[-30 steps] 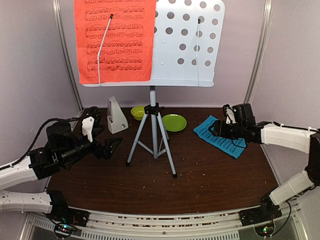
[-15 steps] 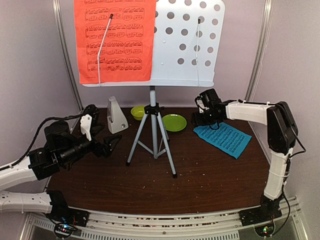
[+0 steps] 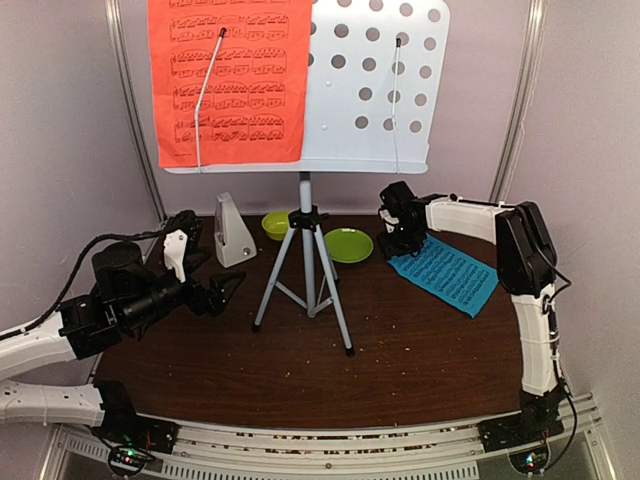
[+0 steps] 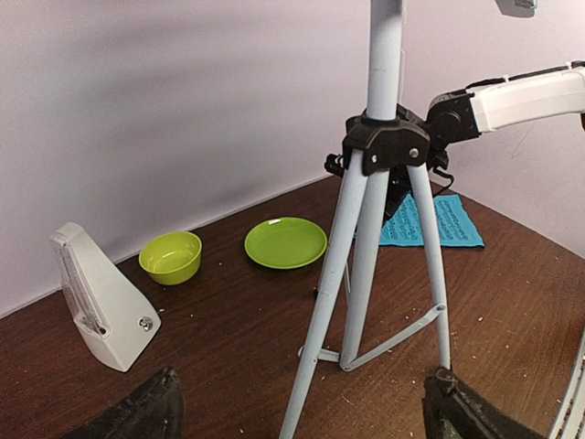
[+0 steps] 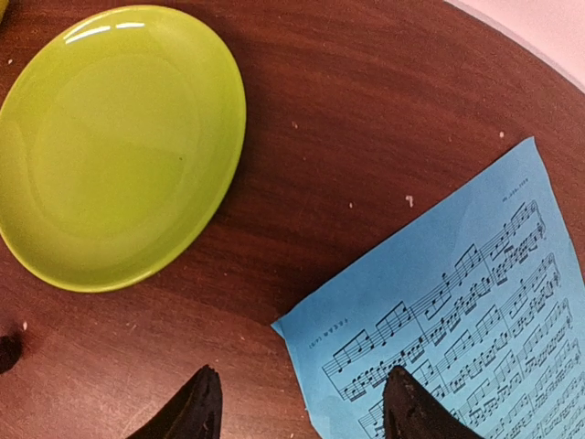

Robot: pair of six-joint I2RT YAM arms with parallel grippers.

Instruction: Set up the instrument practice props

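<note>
plainly, left gripper apart, right gripper apart over blue music sheet, printed staves

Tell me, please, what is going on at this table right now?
A music practice setup is half done. The perforated stand desk sits on its tripod, with the red sheet held on its left half. The blue sheet lies flat on the table, not yet on the stand; the right claw hangs open over its corner nearest the green plate. The left claw is open, facing the tripod, holding nothing.
</note>
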